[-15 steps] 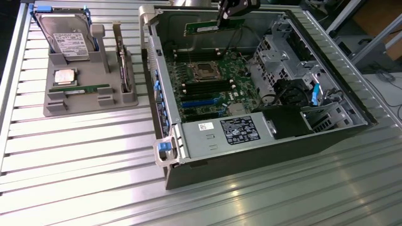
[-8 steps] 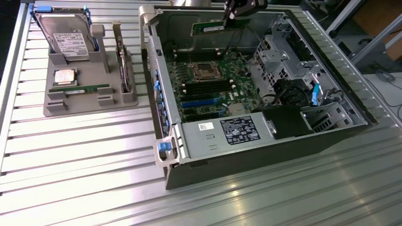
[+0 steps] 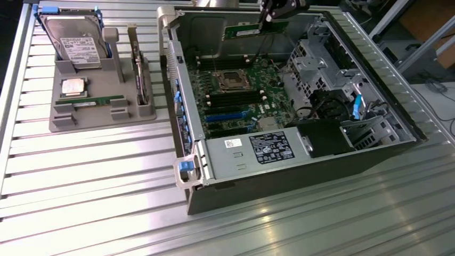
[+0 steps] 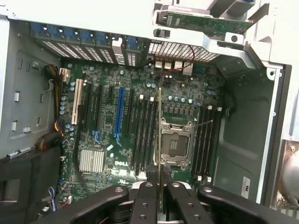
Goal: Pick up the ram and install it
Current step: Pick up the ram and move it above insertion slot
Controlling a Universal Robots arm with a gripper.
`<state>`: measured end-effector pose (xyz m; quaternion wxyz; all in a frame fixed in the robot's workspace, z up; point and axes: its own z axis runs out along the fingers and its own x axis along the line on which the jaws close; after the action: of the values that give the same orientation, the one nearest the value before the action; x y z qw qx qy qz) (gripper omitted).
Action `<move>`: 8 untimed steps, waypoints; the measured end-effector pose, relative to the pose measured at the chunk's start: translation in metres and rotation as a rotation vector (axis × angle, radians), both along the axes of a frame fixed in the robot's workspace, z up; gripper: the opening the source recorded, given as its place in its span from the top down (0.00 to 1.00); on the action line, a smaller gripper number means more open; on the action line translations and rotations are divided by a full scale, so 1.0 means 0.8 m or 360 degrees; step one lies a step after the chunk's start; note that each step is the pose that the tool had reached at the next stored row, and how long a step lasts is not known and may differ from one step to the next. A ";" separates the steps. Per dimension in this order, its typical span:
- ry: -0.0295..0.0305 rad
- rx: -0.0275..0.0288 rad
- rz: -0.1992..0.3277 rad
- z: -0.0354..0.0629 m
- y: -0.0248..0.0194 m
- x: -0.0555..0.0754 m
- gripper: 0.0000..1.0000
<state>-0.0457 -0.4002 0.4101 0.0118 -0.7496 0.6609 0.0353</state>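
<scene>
My gripper (image 3: 267, 15) hangs over the far end of the open computer case (image 3: 186, 114), shut on the ram (image 3: 254, 30), a narrow green stick with a white label held on its long edge above the case. In the wrist view the ram (image 4: 160, 135) shows edge-on as a thin line running out from between the black fingers (image 4: 144, 201) of the gripper (image 4: 160, 189). Below it lies the motherboard (image 4: 107, 140), with black memory slots (image 4: 145, 133) on one side of the CPU socket (image 4: 175, 144) and more slots (image 4: 205, 140) on the other. The ram is clear of the board.
A grey parts tray (image 3: 99, 114) at the exterior view's left holds a hard drive (image 3: 78, 42), a square silver CPU chip (image 3: 73, 85), another green stick (image 3: 89, 100) and an upright card (image 3: 140, 74). Inside the case are a power supply (image 3: 263, 148), a drive cage (image 3: 316, 56) and cables.
</scene>
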 end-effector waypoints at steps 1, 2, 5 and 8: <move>-0.00001 0.00000 0.0000 0.000 0.0000 0.004 0.86; -0.00001 0.00001 0.0000 0.000 0.0000 0.007 0.86; 0.00000 0.00000 0.0000 0.000 0.0000 0.014 0.86; -0.00001 0.00001 0.0000 0.000 0.0000 0.020 0.86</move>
<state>-0.0294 -0.4002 0.4101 0.0119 -0.7496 0.6609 0.0353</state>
